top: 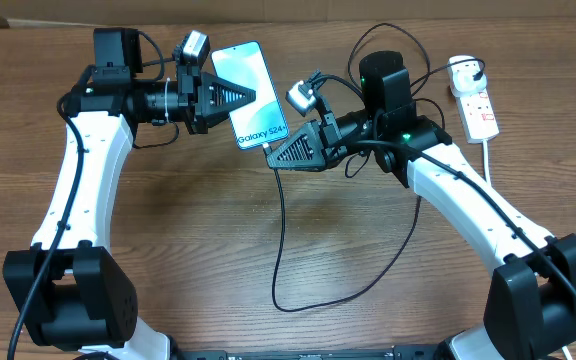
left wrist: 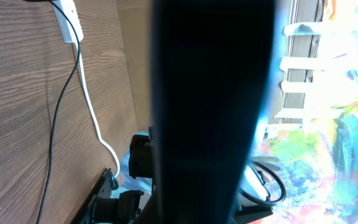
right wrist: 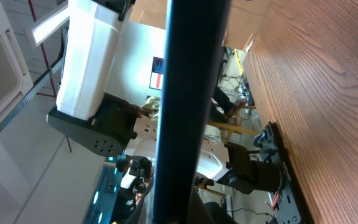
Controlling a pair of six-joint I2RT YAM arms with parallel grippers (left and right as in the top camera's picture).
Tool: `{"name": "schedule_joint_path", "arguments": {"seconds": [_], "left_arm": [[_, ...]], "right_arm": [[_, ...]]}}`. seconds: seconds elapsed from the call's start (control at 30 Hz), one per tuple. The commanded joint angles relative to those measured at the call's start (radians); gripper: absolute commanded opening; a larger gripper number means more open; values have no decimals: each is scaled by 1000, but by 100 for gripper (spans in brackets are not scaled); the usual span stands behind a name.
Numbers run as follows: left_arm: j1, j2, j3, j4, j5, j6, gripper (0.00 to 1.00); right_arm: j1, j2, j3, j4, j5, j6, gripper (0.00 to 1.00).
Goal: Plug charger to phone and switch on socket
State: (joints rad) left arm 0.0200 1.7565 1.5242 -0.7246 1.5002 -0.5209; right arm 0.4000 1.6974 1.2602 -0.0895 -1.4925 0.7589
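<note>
Nearest me, the charger (top: 280, 232) loops its slack close to the near edge of the desk (top: 168, 240). One run climbs straight toward the middle; the other swings off to the right.

Further in, about mid-desk, the climbing run ends at my right jaws (top: 276, 156). I take them to be clamped on the connector, with the tip itself just showing.

Just beyond and to the left, my left jaws (top: 246, 97) are clamped across the phone (top: 248, 66), screen up, toward the far edge. Its long axis runs far-left to near-right, and the end with the lettering points at my right jaws, which sit just beside that end's corner. So the right arm is the one to drive the connector in, along that axis and away from me, while the left braces. Both wrist cameras show only a dark edge-on bar, so I cannot check the alignment.

The socket (top: 479, 108) lies well apart, by the far right corner.
</note>
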Motion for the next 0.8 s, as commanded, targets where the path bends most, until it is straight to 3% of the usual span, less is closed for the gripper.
{"name": "schedule_joint_path", "arguments": {"seconds": [0.0,0.77], "left_arm": [[-1,-11,2,4,81,-3,4],[-1,-11,2,3,81,-3,4]], "right_arm": [[-14,-1,15,6,24,2,4],[-14,-1,15,7,88,38,4]]}}
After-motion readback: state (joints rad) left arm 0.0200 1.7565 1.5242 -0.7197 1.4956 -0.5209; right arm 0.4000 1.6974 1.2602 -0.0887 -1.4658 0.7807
